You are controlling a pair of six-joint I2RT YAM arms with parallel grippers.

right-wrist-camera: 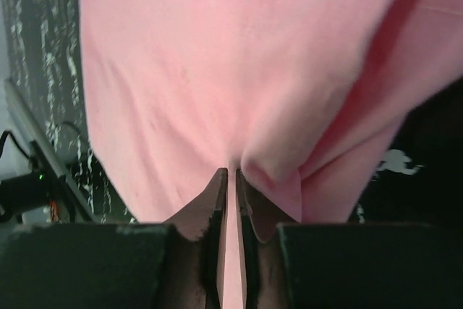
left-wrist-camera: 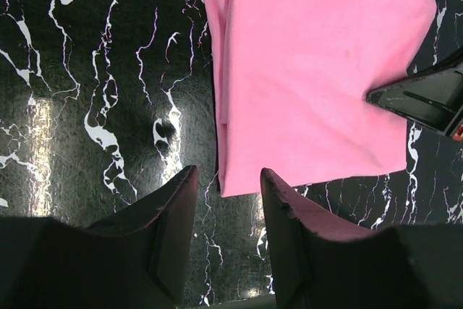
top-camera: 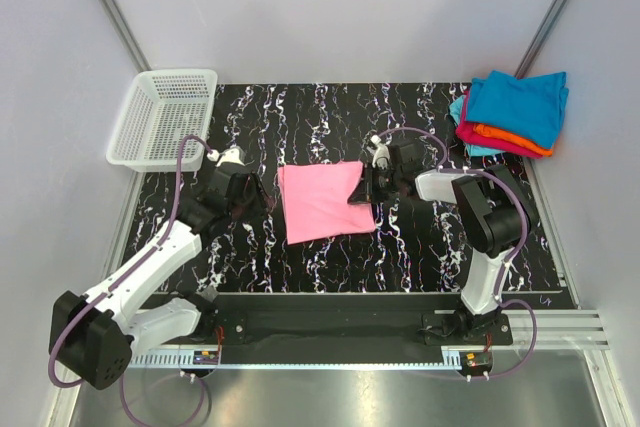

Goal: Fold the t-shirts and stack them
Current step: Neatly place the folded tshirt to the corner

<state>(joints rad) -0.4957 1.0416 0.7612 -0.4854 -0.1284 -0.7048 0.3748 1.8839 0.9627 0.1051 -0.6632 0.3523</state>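
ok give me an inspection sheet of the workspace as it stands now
surface: black marble-pattern table
job's things: pink t-shirt part folded, lying mid-table; stack of folded t-shirts in teal, orange and magenta, far right corner
clutter: white mesh basket, far left corner
grippers: left gripper jaws open, above the table by the shirt's edge; right gripper jaws pinched on the pink t-shirt
cables: purple cables looped along both arms
surroundings: grey walls
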